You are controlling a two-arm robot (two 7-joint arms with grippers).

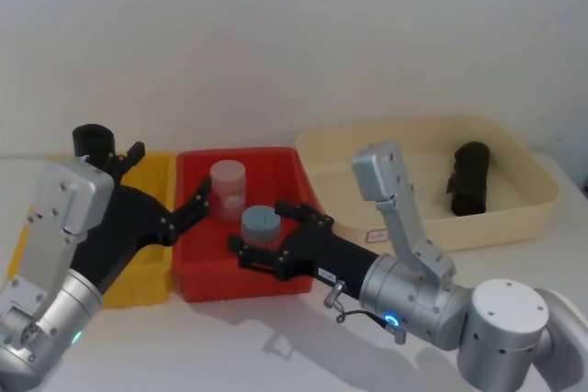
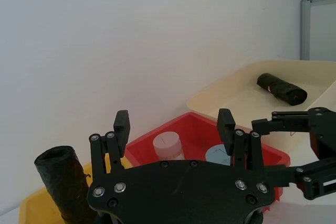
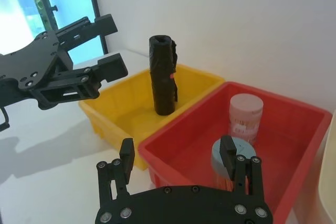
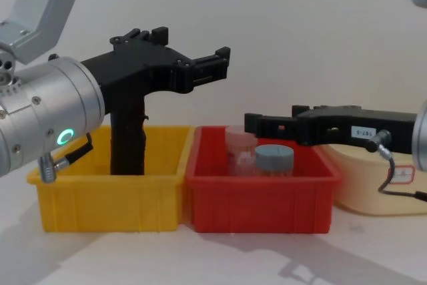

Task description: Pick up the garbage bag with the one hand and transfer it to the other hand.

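Note:
A black rolled garbage bag (image 1: 92,140) (image 3: 161,74) (image 4: 126,131) (image 2: 60,182) stands upright at the back of the yellow bin (image 1: 154,274). A second roll like it (image 1: 469,177) (image 2: 281,88) lies in the cream tray (image 1: 514,227). My left gripper (image 1: 170,172) (image 2: 174,127) (image 4: 193,48) (image 3: 110,45) hovers open and empty above the yellow bin's right side, beside the upright bag and apart from it. Over the red bin (image 1: 197,286), my right gripper (image 1: 257,227) (image 3: 177,156) (image 4: 270,119) is open and empty, its fingers short of the blue-lidded jar (image 1: 259,222).
The red bin holds a pink jar (image 1: 228,186) (image 3: 245,116) and the blue-lidded jar (image 4: 273,159). The three containers stand side by side against a white wall, yellow on the left, red in the middle, cream on the right. Bare white table lies in front of them.

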